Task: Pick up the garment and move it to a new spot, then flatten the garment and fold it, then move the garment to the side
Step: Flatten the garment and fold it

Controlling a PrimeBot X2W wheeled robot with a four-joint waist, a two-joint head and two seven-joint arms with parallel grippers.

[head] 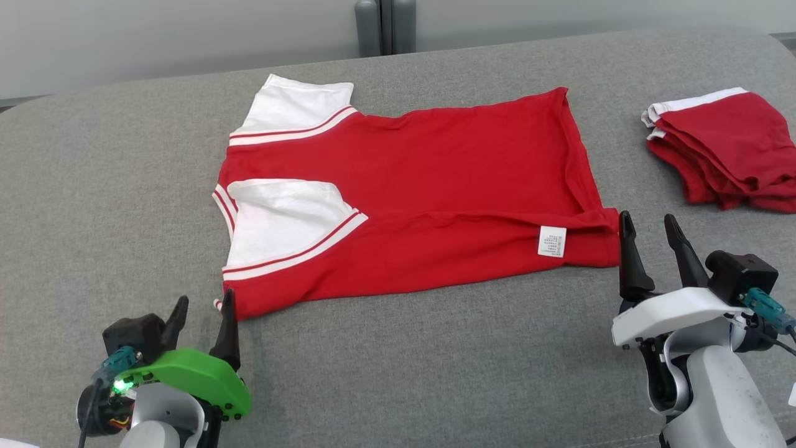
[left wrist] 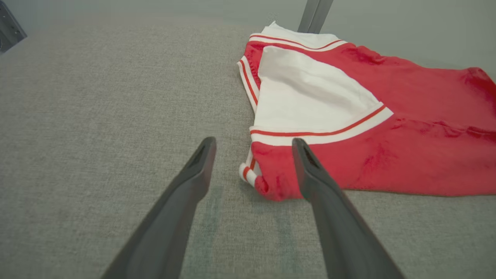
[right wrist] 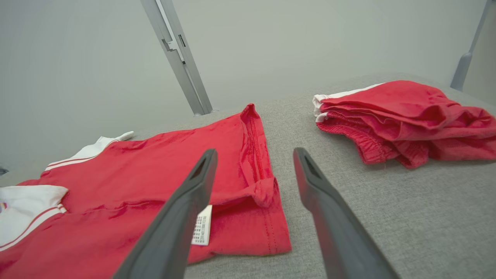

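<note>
Gaping grippers [head: 205,297] [head: 647,216] (both empty) beside garment [head: 435,180]

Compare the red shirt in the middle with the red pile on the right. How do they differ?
The shirt lies spread out and nearly flat; the pile is folded small, in several layers. The shirt shows two wide white sleeves and a white label; the pile shows only narrow white edges. Both are red with white trim and rest on the same grey surface.

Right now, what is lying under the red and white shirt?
The shirt lies flat on the grey padded surface. Its near side is folded over onto itself; whatever the cloth covers is hidden.
</note>
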